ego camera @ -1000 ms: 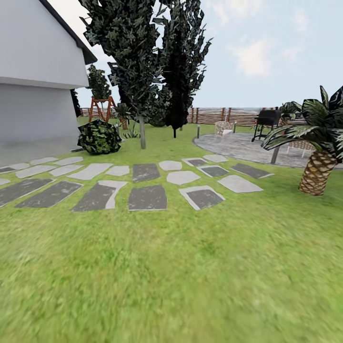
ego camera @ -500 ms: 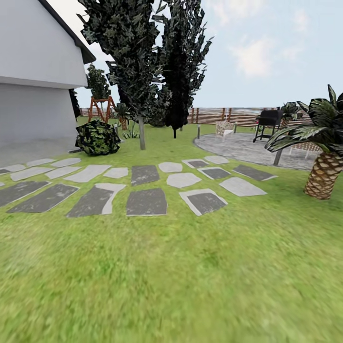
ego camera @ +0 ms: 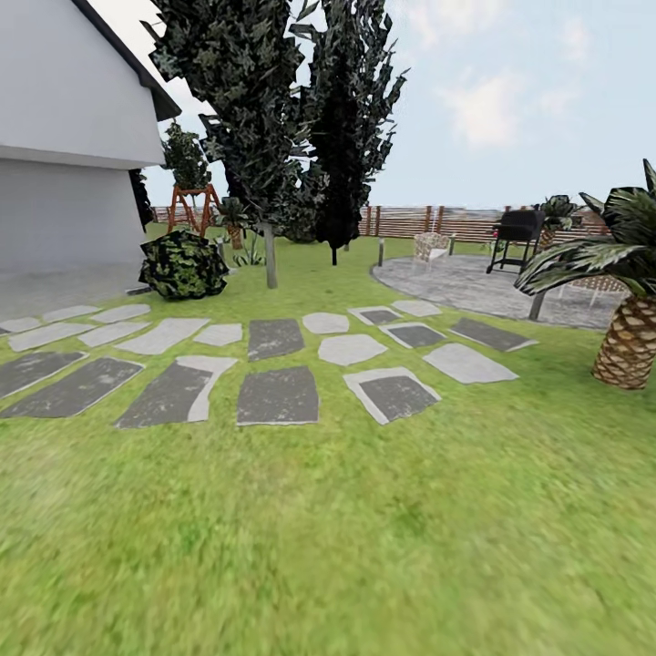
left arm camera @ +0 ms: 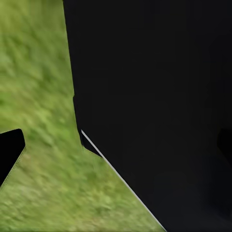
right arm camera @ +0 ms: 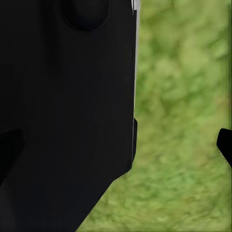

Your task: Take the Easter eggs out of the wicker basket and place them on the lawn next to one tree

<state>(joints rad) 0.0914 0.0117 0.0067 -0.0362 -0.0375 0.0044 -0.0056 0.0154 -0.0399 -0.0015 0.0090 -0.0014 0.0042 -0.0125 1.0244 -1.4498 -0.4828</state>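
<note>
readable text, labels, brands, numbers, signs: none that i can make out from here, on the white house wall, the fence or the grill.

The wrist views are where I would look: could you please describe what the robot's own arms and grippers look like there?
Both wrist views show flat matte black robot parts against the lawn. The left one has a large angular black body with a thin pale edge line; the right one a similar black panel with a pale edge. No cables or markings show.
</note>
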